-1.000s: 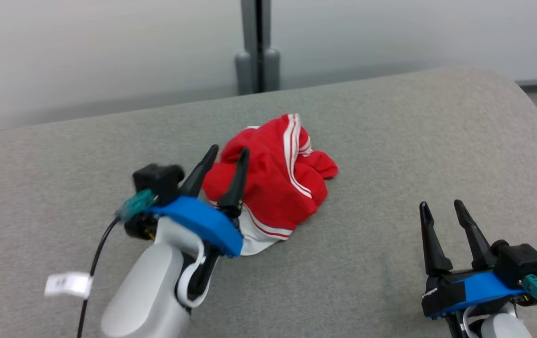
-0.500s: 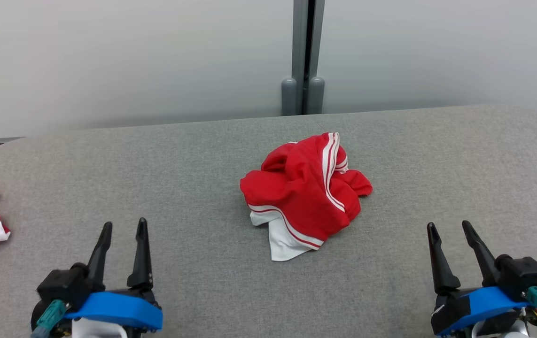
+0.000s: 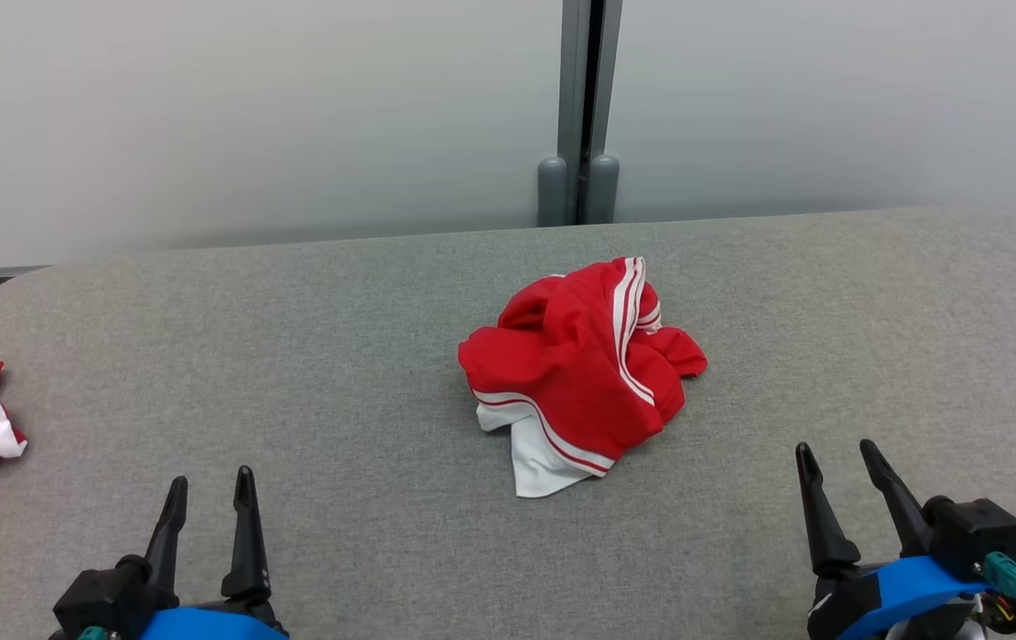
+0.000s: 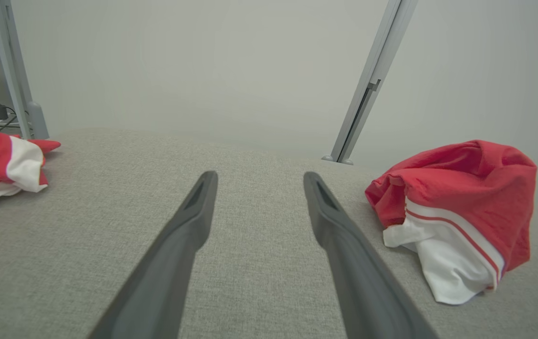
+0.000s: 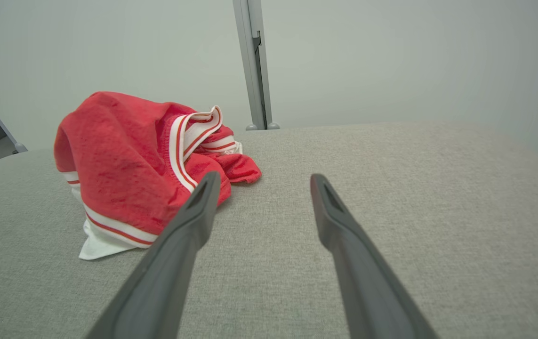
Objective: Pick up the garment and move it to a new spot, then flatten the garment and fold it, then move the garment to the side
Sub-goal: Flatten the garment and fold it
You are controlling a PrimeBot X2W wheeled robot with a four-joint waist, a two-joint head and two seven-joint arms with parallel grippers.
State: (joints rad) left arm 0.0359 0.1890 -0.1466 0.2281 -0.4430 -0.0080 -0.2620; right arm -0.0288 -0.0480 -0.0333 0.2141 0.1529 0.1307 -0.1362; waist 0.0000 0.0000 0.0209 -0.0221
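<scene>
Item: garment, red with white stripes, crumpled, centre of desk, untouched.
Left pincer: now withdrawn from the garment to the near edge, wide, empty.
Right pincer: near edge, wide, empty.
Status: relocation apparently done; flattening pending.

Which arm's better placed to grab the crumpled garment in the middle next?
Right, probably. The right gripper stands open and nearer the crumpled garment than the left gripper, also open; neither touches it.
</scene>
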